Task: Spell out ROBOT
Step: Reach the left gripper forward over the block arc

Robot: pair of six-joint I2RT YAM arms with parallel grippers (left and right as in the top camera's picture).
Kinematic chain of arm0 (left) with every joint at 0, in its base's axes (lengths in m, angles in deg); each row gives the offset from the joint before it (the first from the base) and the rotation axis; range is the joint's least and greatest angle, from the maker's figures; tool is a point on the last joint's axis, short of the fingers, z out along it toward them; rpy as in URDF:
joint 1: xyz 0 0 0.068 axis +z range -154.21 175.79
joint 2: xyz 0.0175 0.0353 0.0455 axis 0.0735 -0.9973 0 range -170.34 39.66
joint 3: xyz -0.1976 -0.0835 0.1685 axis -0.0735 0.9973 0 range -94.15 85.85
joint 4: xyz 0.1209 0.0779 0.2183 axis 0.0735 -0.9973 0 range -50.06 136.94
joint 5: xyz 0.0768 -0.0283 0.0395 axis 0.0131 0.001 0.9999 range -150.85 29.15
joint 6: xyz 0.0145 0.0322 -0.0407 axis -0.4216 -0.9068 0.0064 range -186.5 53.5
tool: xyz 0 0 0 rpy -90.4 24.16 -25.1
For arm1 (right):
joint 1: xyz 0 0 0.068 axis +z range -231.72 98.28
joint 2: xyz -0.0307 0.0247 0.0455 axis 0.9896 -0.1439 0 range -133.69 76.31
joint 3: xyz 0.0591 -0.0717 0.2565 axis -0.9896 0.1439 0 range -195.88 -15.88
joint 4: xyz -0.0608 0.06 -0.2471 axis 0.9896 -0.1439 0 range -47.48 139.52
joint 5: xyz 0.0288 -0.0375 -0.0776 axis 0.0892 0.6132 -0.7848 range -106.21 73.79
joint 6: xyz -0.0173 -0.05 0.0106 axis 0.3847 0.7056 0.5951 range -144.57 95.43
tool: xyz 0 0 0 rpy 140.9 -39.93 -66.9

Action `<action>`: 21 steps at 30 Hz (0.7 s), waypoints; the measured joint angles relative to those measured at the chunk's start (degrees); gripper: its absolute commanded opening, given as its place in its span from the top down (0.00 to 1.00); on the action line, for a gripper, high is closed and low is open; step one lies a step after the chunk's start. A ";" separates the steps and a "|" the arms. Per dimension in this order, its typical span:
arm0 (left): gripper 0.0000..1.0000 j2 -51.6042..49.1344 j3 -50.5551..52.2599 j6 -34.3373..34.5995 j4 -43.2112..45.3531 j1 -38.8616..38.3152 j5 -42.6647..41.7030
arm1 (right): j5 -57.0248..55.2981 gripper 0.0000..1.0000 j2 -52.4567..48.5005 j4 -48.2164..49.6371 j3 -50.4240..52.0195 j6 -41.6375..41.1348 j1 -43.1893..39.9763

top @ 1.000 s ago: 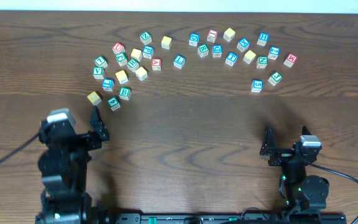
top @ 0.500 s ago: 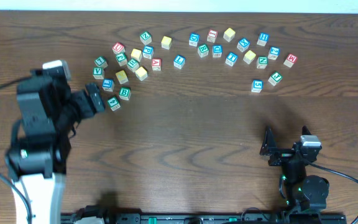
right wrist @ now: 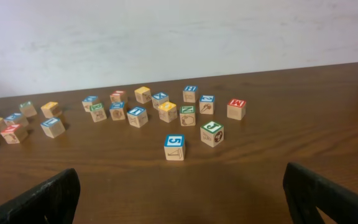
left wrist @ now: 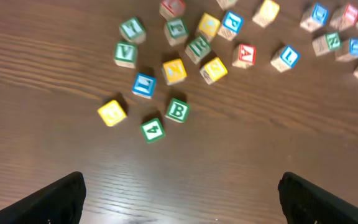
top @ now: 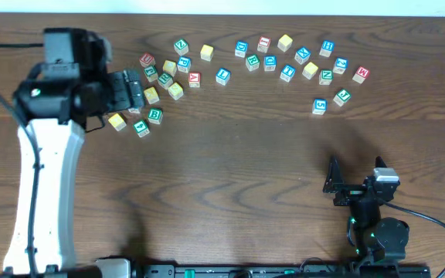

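Two robot arms at a wooden table [top: 230,170] scattered with small alphabet cubes, both sets of fingers wide open and empty.

From the left, we see the left fingers [top: 128,91] spread fully apart above the left edge of the left-hand cluster, holding nothing. Just beside them, nearer the robot, lies a plain yellow cube [top: 117,121], then a green number 4 cube [top: 141,128], then the green B cube [top: 155,116], all flat on the table. Deeper in that cluster, we read one green cube as R [left wrist: 199,46]. A second plain yellow cube [top: 207,52] sits at the far edge. In the right-hand cluster, one blue cube looks like T [top: 287,72]. At the near right, the right fingers [right wrist: 331,196] are spread wide, well apart from every cube, gripping nothing.
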 measured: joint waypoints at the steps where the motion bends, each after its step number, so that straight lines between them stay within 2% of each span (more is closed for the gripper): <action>1: 0.02 -0.79 0.00 0.04 0.70 -0.26 -0.33 | 0.00 0.01 0.00 0.00 0.00 0.00 0.00; 11: 0.03 -5.55 0.00 1.01 9.03 -2.23 -7.30 | 0.00 0.01 0.00 0.00 0.00 0.00 0.00; 17: 0.04 -8.59 -1.62 6.12 11.45 -6.99 -3.06 | 0.00 0.01 0.00 0.00 0.00 0.00 0.00; 21: 0.04 -14.78 -8.83 10.03 9.01 -8.26 0.61 | 0.00 0.01 0.00 0.00 0.00 0.00 0.00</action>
